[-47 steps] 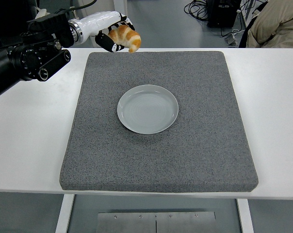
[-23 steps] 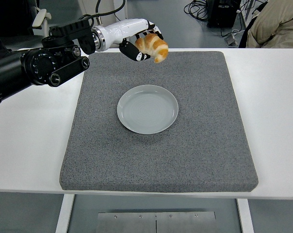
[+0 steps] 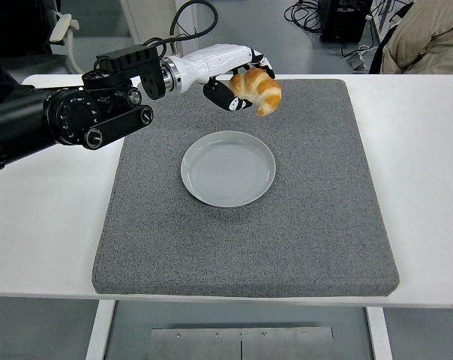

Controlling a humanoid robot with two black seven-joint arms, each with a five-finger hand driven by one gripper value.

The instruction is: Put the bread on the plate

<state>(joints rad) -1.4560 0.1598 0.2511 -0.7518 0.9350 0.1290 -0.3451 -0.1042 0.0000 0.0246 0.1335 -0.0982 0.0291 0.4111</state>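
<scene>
A golden croissant (image 3: 259, 90) is held in my left hand (image 3: 241, 84), which has a white shell and black fingers curled around it. The hand holds it in the air above the far part of the grey mat, just beyond and slightly right of the plate. The light grey round plate (image 3: 228, 168) sits empty at the middle of the mat. My black left arm (image 3: 69, 120) reaches in from the left edge. My right arm is out of view.
A grey textured mat (image 3: 286, 225) covers most of the white table (image 3: 429, 180). A person in a beige garment (image 3: 429, 37) shows at the top right, beyond the table. Cables and equipment lie on the floor behind.
My left hand has carried the croissant to the right and slightly nearer, from the mat's far left corner to a spot above the far rim of the plate.
</scene>
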